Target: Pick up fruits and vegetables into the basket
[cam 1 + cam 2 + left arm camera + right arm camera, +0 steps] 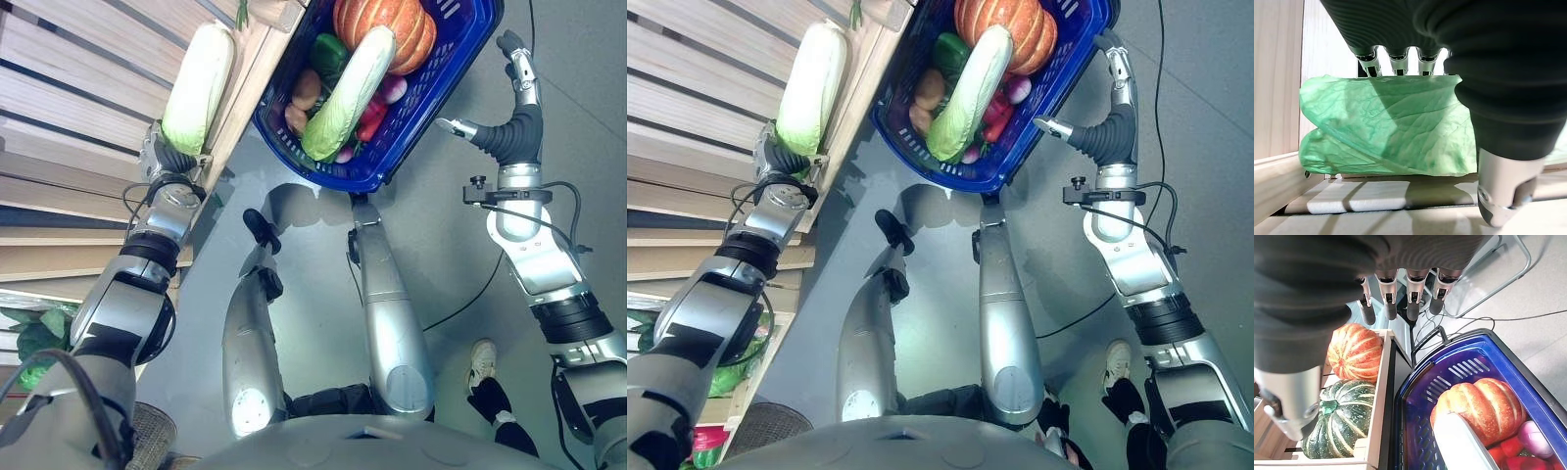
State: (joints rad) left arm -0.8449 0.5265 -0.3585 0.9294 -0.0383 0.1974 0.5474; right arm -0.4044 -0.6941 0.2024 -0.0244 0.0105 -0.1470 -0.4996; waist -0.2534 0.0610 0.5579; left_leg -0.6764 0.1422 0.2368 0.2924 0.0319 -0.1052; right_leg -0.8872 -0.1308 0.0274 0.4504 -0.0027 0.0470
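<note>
Left hand at the leafy end of a napa cabbage lying on the slatted wooden shelf; its fingers reach over the leaves, thumb below, though a closed grip cannot be confirmed. Right hand, fingers straight and empty, hovers beside the blue basket on the floor, which holds a second napa cabbage, an orange pumpkin, a green pepper and potatoes. A crate beside the basket holds an orange pumpkin and a dark green squash.
</note>
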